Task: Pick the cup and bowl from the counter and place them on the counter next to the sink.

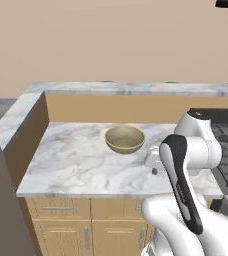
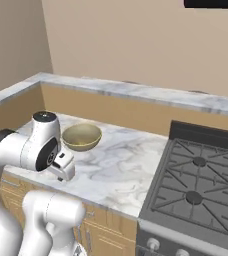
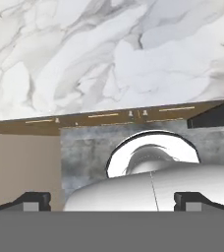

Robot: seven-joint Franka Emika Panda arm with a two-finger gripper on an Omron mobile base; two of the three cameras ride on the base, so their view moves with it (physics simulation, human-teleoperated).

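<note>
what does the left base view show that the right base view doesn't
Left base view, only more fully: cabinet drawers under the counter's front edge and a low side wall at the left end. Right base view alone: nearly the whole black gas stove, with burners and front knobs. Both share the bowl upright on the marble counter, the raised back ledge, and the white arm.

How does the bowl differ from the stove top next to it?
The bowl is round, olive-tan and brassy; the stove top is flat, black and rectangular, with grates. The bowl is far smaller than the stove top. The bowl stands on the white marble counter, while the stove top is set beside it. Both sit at counter height.
</note>
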